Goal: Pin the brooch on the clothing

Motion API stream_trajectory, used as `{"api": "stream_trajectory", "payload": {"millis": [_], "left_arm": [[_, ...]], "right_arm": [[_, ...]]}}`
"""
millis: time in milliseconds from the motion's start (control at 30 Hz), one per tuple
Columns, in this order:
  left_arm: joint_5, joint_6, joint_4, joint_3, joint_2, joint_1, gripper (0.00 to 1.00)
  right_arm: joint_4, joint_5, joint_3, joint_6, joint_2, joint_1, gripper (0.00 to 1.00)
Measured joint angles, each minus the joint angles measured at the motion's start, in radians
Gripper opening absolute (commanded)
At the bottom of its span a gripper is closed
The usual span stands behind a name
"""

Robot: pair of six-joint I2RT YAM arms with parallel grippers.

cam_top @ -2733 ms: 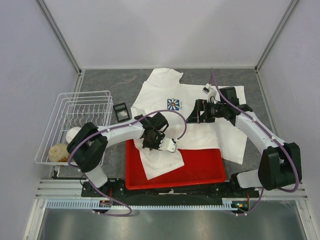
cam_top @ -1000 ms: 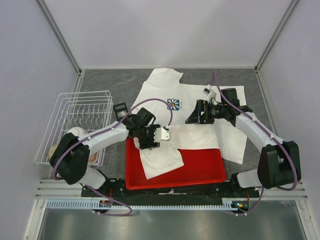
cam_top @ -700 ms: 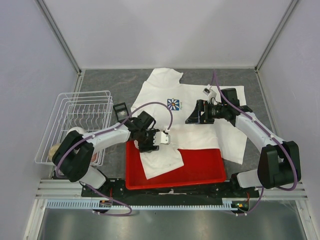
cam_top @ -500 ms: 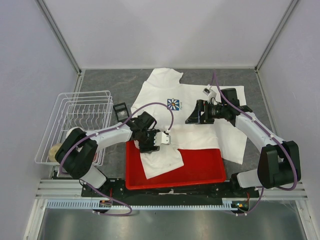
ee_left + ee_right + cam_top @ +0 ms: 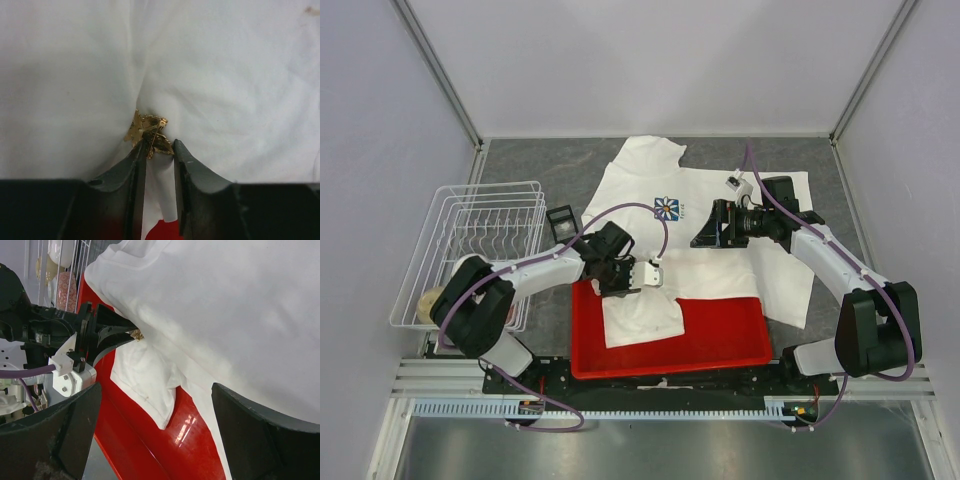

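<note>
The brooch [image 5: 148, 134] is between the tips of the left gripper [image 5: 157, 147], whose jaws are drawn nearly together. It is pressed against a fold of the shirt [image 5: 225, 75] at the far edge of the red tray [image 5: 730, 340]. The right gripper [image 5: 155, 390] is held wide open over the shirt, with nothing in it. No lettering can be read on the blue daisy print [image 5: 668, 208].
</note>
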State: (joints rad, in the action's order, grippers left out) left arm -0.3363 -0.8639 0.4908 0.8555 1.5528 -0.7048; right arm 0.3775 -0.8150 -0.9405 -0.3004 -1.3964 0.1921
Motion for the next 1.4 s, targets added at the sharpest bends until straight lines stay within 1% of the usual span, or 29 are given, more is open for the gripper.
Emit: {"api": "stream_trajectory", "payload": {"millis": [167,400,467,567,733,867,1033,1100,1200,1300,1400], "left_arm": [[0.011,0.000,0.030,0.010,-0.013,0.000,0.29],[0.018,-0.002,0.099,0.021,-0.073,0.000,0.29],[0.013,-0.001,0.117,0.031,-0.087,0.000,0.29],[-0.001,-0.001,0.135,0.051,-0.098,0.000,0.25],[-0.032,-0.001,0.153,0.062,-0.119,0.000,0.25],[-0.061,-0.001,0.166,0.066,-0.139,0.000,0.23],[-0.070,-0.001,0.157,0.066,-0.216,-0.008,0.20],[-0.067,-0.002,0.143,0.066,-0.266,-0.029,0.20],[-0.056,-0.044,0.092,0.051,-0.356,-0.098,0.20],[-0.040,-0.117,0.050,0.008,-0.470,-0.188,0.20],[-0.026,-0.185,0.035,0.002,-0.516,-0.252,0.20]], "right_arm": [[0.000,0.000,0.000,0.000,0.000,0.000,0.98],[0.000,0.000,0.000,0.000,0.000,0.000,0.98],[0.000,-0.001,0.000,0.000,0.000,0.000,0.98],[0.000,-0.001,0.000,0.000,0.000,0.000,0.98],[0.000,-0.004,0.000,0.000,0.000,0.000,0.98],[0.000,-0.014,0.000,0.000,0.000,0.000,0.98],[-0.024,-0.046,0.002,-0.029,-0.006,0.018,0.98],[-0.051,-0.065,0.004,-0.057,-0.019,0.045,0.98],[-0.100,-0.110,0.006,-0.106,-0.049,0.103,0.97],[-0.125,-0.151,0.006,-0.134,-0.075,0.150,0.97],[-0.138,-0.195,0.006,-0.150,-0.088,0.188,0.96]]}}
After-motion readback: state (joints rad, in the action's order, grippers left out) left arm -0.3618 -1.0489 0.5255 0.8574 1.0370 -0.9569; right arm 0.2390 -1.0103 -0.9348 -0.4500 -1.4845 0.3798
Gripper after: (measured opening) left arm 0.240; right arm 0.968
